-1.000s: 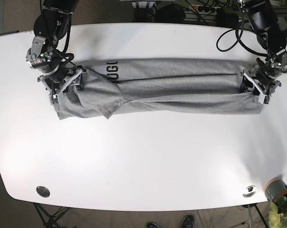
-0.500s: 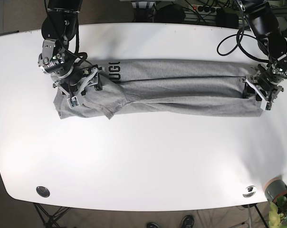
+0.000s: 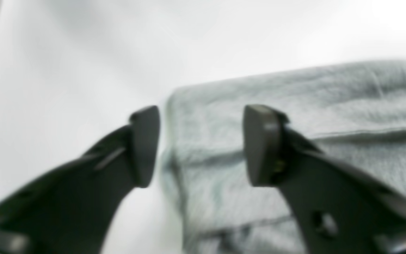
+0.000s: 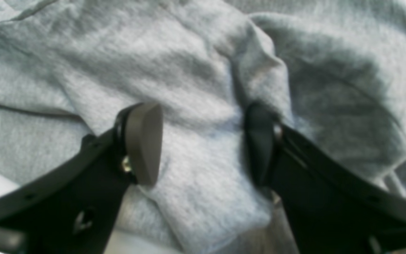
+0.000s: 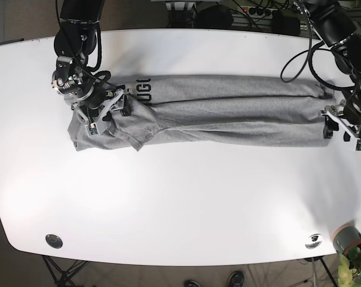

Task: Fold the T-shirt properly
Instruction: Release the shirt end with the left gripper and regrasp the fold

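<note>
Grey T-shirt lengthwise on the white table

The T-shirt is laid in a long folded band across the table. The left gripper is spread wide, empty, straddling its hem edge. The right gripper is parted over bunched cloth, nothing clamped.

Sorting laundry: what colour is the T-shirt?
Heather grey T-shirt, clearest in the base view.
</note>
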Tool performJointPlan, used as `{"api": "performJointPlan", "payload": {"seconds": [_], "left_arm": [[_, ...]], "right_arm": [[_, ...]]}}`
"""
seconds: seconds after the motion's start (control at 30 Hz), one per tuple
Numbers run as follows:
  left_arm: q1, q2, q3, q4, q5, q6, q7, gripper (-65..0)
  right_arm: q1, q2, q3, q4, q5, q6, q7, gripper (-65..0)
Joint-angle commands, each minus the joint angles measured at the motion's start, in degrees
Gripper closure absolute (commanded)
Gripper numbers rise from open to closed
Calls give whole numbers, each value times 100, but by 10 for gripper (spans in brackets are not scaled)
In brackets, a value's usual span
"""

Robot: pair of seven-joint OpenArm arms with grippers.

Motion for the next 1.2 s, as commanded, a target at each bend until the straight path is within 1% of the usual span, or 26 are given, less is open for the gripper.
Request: {"api": "performJointPlan", "payload": {"seconds": [0.0, 0.07, 0.13, 0.23, 0.33, 0.37, 0.43, 0.5, 0.6, 0.77, 0.87, 1.0, 1.17], "left_arm": [[-211, -114, -359, 84, -299, 10, 242, -468], [-255, -114, -614, -21, -369, 10, 471, -499], [-290, -114, -895, -294, -387, 10, 655, -503], [-352, -123, -1124, -742, -457, 10, 673, -504], [-352, -342, -1124, -1129, -897, 10, 682, -504], [-299, -448, -1124, -1314, -1143, 10, 682, -506], [-273, -562, -1115, -1674, -1477, 10, 673, -506], [-282, -668, -1098, -2070, -1723, 10, 673, -506], [-299, -808, -913, -2439, -1820, 10, 638, -506], [-282, -808, -746, -2579, -1829, 10, 356, -506], [-273, -782, -570, -2579, -1838, 10, 347, -506], [-282, -764, -535, -2597, -1829, 10, 339, -506], [-369, -685, -500, -3107, -1829, 10, 321, -506]], "right_arm": [[35, 37, 4, 41, -7, 16, -19, -363], [35, 37, 4, 41, -7, 25, -19, -363], [35, 37, 4, 41, 1, 25, -19, -363], [44, 37, 4, 41, 1, 25, -19, -363], [44, 37, -5, 41, 10, 25, -19, -363], [44, 37, -5, 41, 10, 25, -19, -363], [44, 28, 4, 32, 10, 25, -19, -363], [44, 28, 4, 32, 10, 25, -19, -363], [35, 28, 4, 50, 19, 25, -19, -363], [18, 28, 13, 41, 19, 25, -19, -363], [44, 28, 13, 41, 19, 25, -19, -363], [18, 19, 13, 67, 19, 25, -19, -363], [18, 19, 13, 59, 19, 25, -19, -363]]}}
